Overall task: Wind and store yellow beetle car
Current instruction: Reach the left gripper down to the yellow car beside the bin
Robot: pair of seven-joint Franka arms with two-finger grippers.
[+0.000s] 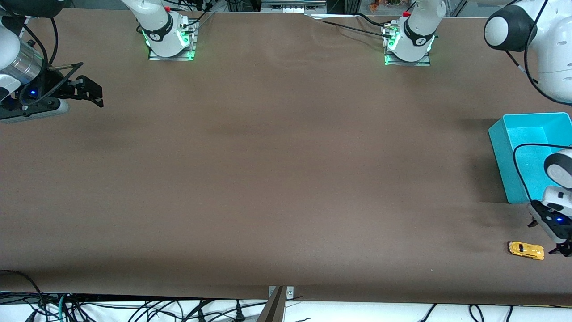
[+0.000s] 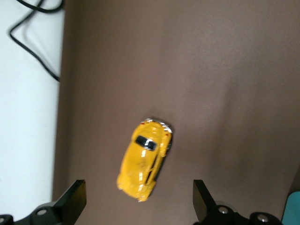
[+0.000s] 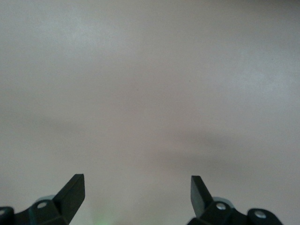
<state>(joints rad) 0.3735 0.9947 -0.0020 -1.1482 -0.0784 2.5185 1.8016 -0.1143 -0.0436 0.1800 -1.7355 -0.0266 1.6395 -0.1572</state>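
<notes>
Yellow beetle car [image 2: 145,159] below open left gripper [image 2: 139,199]

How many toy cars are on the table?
1. The yellow beetle car sits on the brown table, near the camera-side edge at the left arm's end, nearer the camera than the blue bin. The left gripper hangs beside it, jaws open.

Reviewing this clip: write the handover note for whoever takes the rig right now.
Left gripper: open, empty, hovering by the yellow beetle car.
Right gripper: open, empty, waiting over bare table at the right arm's end.
Car: on the table near the front edge, at the left arm's end.
Teal bin: farther from the camera than the car.
Done: nothing visible.
Left: grasp, wind, put car in bin.
</notes>
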